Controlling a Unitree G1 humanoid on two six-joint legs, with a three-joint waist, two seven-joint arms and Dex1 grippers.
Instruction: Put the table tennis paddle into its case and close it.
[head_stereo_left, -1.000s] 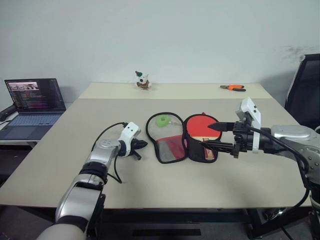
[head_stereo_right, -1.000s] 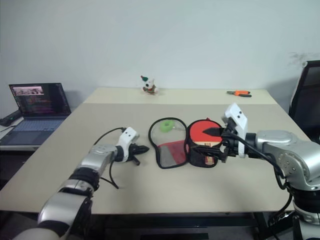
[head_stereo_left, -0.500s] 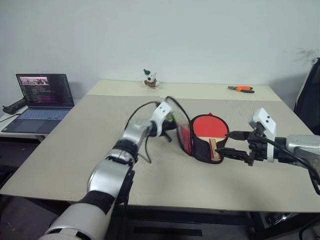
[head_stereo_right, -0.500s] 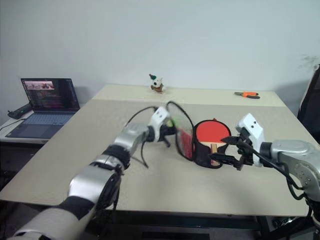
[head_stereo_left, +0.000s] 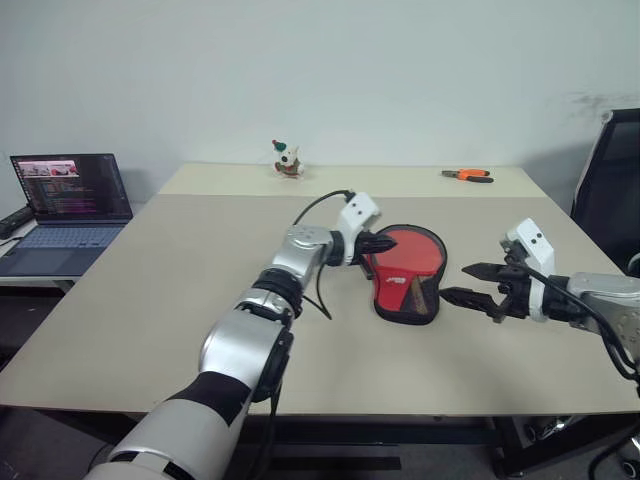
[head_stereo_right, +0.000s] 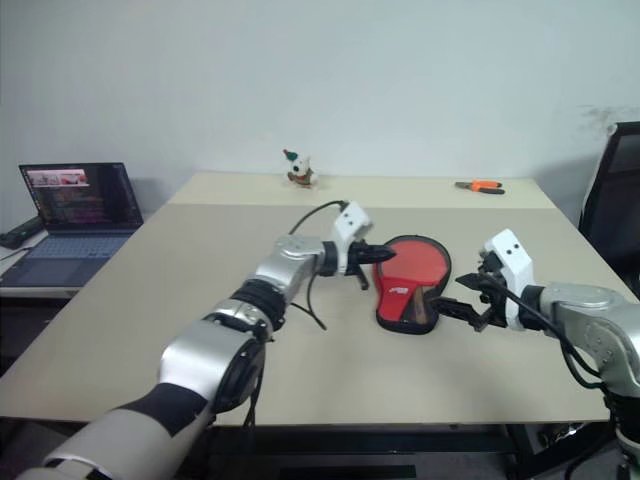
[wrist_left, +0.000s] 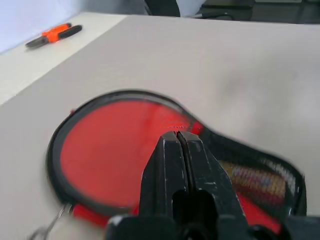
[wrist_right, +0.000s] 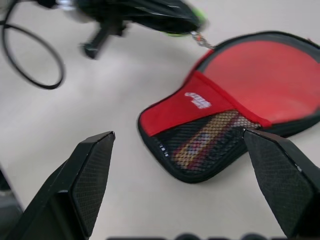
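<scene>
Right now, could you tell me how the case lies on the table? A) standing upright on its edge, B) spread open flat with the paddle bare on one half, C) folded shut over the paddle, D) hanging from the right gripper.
C: the case lies flat with its red front flap folded over, and the paddle's handle shows through the black mesh; the open right gripper is clear of it.

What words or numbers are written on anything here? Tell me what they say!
White lettering on the red and black-mesh paddle-shaped case: too blurred to read.
Coloured lines of text on the open black laptop's screen: too small to read.
No other writing can be made out.
</scene>
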